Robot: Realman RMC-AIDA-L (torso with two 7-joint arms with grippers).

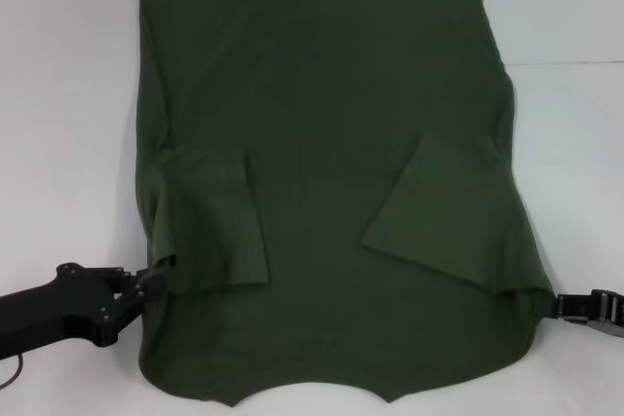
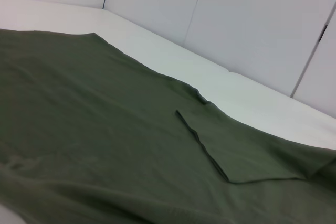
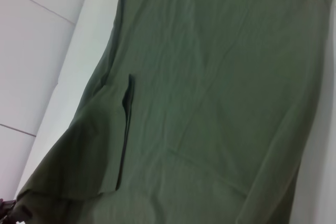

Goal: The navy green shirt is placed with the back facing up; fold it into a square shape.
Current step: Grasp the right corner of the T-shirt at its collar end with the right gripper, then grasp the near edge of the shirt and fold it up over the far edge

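We are pinching one near shoulder corner of the green shirt [image 1: 322, 143], spread flat on the white table [image 1: 58, 94] with sleeves folded in, with left pincer [image 1: 146, 278] and closing right pincer [image 1: 558, 305] on the other, and should be lifting evenly, keeping edges aligned.

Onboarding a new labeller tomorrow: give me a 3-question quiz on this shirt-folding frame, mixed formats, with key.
1. True or false: both short sleeves of the dark olive-green knit T-shirt already lie folded inward on its body.
2. Multiple choice: where is the black left gripper?
A. at the shirt's edge just below the left sleeve
B. at the far hem
C. raised above the shirt's middle
3. Fill in: the right gripper meets the shirt at its ____ edge, below the right sleeve.

Key: 1 true; 2 A; 3 right.
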